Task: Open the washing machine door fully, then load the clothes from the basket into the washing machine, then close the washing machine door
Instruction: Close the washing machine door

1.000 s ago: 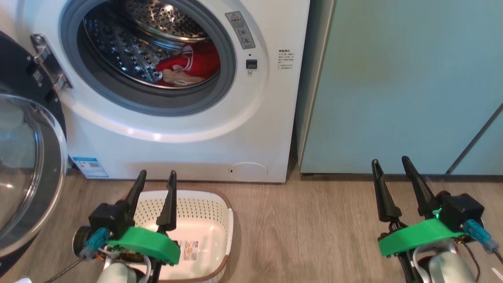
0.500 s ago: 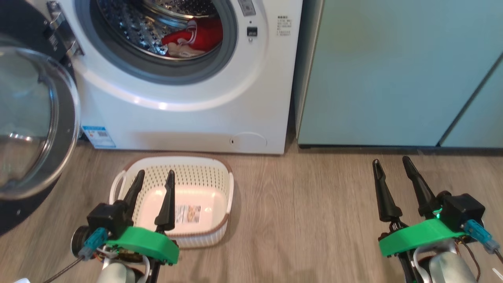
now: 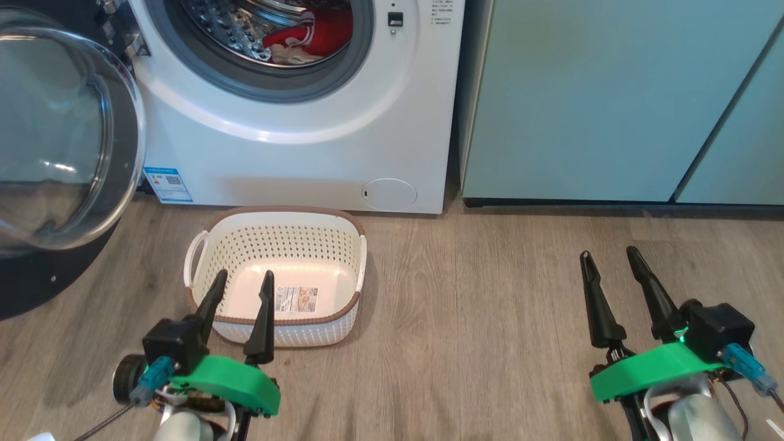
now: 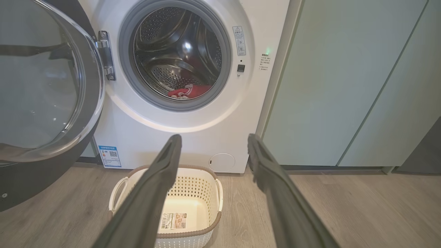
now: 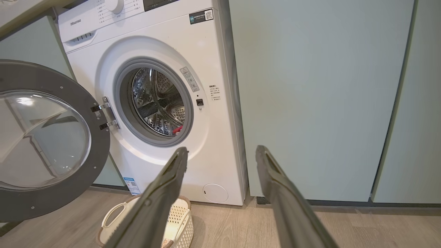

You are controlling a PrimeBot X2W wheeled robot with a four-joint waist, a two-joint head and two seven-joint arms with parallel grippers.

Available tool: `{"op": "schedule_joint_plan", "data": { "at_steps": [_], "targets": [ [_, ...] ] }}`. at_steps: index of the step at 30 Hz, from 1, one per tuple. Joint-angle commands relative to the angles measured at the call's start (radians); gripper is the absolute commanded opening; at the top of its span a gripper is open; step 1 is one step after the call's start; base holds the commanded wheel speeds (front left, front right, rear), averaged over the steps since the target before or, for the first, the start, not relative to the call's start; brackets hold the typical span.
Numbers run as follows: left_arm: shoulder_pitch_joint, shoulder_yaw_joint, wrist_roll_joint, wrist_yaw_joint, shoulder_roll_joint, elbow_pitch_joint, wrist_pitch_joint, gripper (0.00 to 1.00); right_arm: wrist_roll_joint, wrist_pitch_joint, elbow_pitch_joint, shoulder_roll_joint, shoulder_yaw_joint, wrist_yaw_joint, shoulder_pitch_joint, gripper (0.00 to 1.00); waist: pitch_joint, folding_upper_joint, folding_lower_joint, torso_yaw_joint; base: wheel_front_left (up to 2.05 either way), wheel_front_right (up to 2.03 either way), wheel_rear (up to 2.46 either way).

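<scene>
The white washing machine [image 3: 294,159] stands ahead with its door [image 3: 61,141] swung wide to the left, black rim and glass bowl facing me. Red clothes [image 3: 318,37] with white parts lie inside the steel drum; the left wrist view has the clothes [image 4: 189,92] low in the drum. The cream basket [image 3: 275,275] sits on the floor before the machine, holding nothing but its label sticker. My left gripper [image 3: 243,278] hovers open over the basket's near rim. My right gripper [image 3: 609,255] is open above bare floor, far right of the basket [image 5: 179,220].
Pale teal cabinets [image 3: 612,98] fill the wall right of the machine. Wood-look floor [image 3: 478,318] stretches between basket and right gripper. The open door [image 5: 48,137] overhangs the floor at the left. A round service cap [image 3: 389,194] sits low on the machine front.
I have backed away, so machine and basket slide up the picture and the whole basket shows. Both grippers stay open and move back with me.
</scene>
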Motion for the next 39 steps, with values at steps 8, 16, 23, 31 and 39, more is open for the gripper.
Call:
{"op": "schedule_joint_plan", "data": {
  "at_steps": [8, 16, 23, 31, 39],
  "targets": [
    [-0.047, 0.033, 0.009, -0.002, 0.000, -0.039, -0.005, 1.00, 0.007, -0.007, -0.030, -0.003, 0.024, 0.000, -0.033, 1.00, 0.000, 0.0000, 0.0000, 0.004, 0.00, 0.00, 0.00],
    [-0.045, 0.033, 0.019, -0.003, 0.000, -0.042, -0.005, 1.00, 0.009, -0.007, -0.028, -0.003, 0.024, 0.000, -0.034, 1.00, -0.001, 0.0000, 0.0000, 0.003, 0.00, 0.00, 0.00],
    [-0.046, 0.027, 0.011, -0.004, 0.000, -0.040, -0.005, 1.00, 0.010, -0.007, -0.029, -0.003, 0.018, 0.000, -0.031, 1.00, 0.001, 0.0000, 0.0000, 0.011, 0.00, 0.00, 0.00],
    [-0.050, -0.002, 0.002, 0.000, 0.000, -0.024, -0.005, 1.00, 0.011, -0.007, -0.032, -0.003, 0.018, 0.000, -0.023, 1.00, 0.023, 0.0000, 0.0000, 0.089, 0.00, 0.00, 0.00],
    [-0.059, -0.008, 0.003, 0.003, 0.000, -0.015, -0.005, 1.00, 0.015, -0.007, -0.032, -0.003, 0.026, 0.000, -0.023, 1.00, 0.051, 0.0000, 0.0000, 0.254, 0.00, 0.00, 0.00]
  ]
}}
